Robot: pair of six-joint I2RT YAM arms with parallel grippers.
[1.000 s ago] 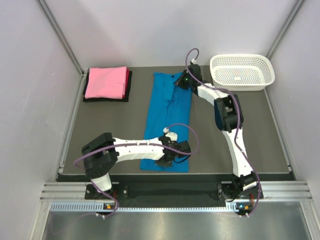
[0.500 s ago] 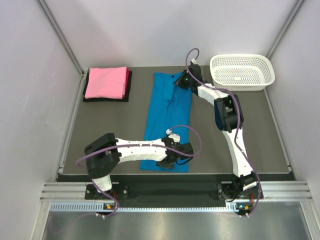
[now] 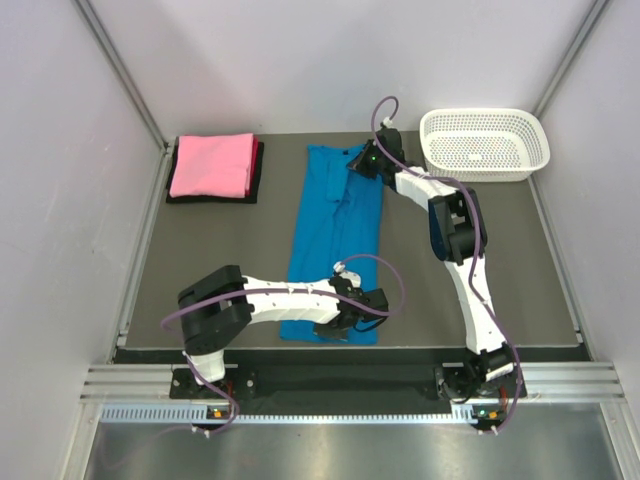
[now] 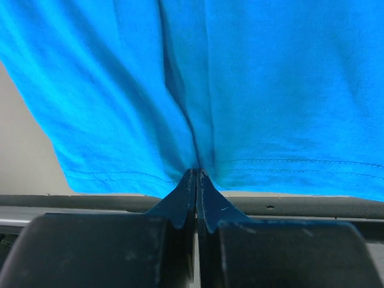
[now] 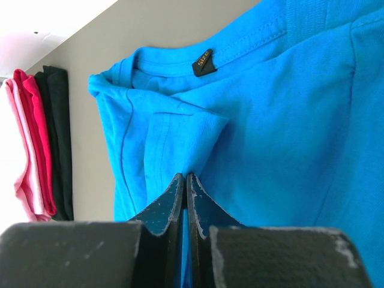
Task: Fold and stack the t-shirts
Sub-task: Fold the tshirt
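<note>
Left hand (image 4: 197, 175) pinches the turquoise t-shirt (image 4: 276, 84) by its hem (image 4: 288, 163), cloth spreading ahead. Right hand (image 5: 185, 177) pinches a fold just before the collar (image 5: 168, 55).

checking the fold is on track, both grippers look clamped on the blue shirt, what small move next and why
Probably lift the left gripper slightly, raising the near hem of the turquoise t-shirt to fold toward the collar. The shirt lies as a long strip, both ends pinched: hem by left, collar end by the right gripper.
</note>
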